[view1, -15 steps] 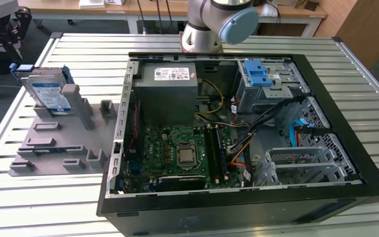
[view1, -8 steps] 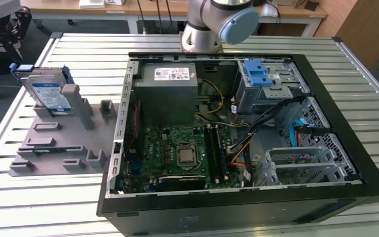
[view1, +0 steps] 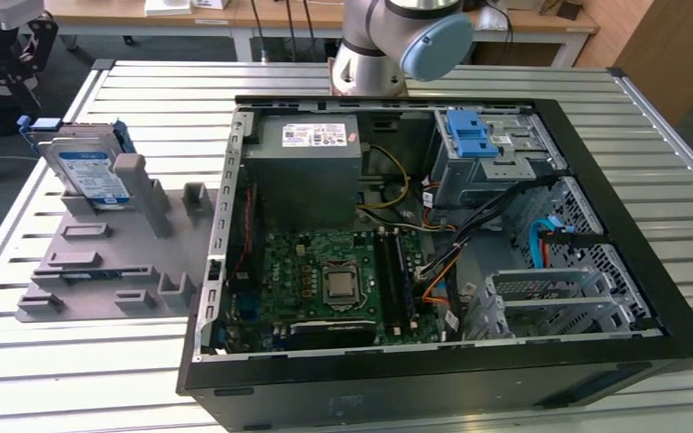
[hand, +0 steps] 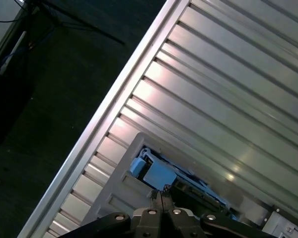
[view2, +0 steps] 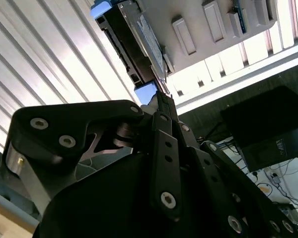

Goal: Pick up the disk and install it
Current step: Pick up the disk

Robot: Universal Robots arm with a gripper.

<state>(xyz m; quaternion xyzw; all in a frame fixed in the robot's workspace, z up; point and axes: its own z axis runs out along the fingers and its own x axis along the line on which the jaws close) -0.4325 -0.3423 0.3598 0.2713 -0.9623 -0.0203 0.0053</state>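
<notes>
In the exterior view the disk [view1: 87, 168] stood on edge, upright, in a slot of a grey holder [view1: 106, 262]. The holder lay on the slatted metal table [view1: 69, 379] along the edge on the exterior view's left, and the disk was at the holder's end nearest the table's back corner on that side. Just beside the holder, filling the middle of the table, lay an open computer case [view1: 443, 388] with a grey power supply [view1: 310, 176], a green motherboard [view1: 322, 280] and a silver cage with a blue latch [view1: 476, 140] inside it. The arm [view1: 389, 41] rose from the table's back edge, behind the case. In the second wrist view the gripper [view2: 161, 101] had its fingers pressed together with nothing between them. Their tips pointed at the disk [view2: 126, 34], which sat in the holder [view2: 213, 25] just past them, its blue frame close to the tips but apart from them. In the first wrist view the gripper [hand: 160, 196] again showed both fingers closed flat against each other and empty. The disk's [hand: 159, 174] blue frame sat just beyond them inside the holder [hand: 121, 191], close to a long edge of the table [hand: 228, 74], with dark floor past that edge.
</notes>
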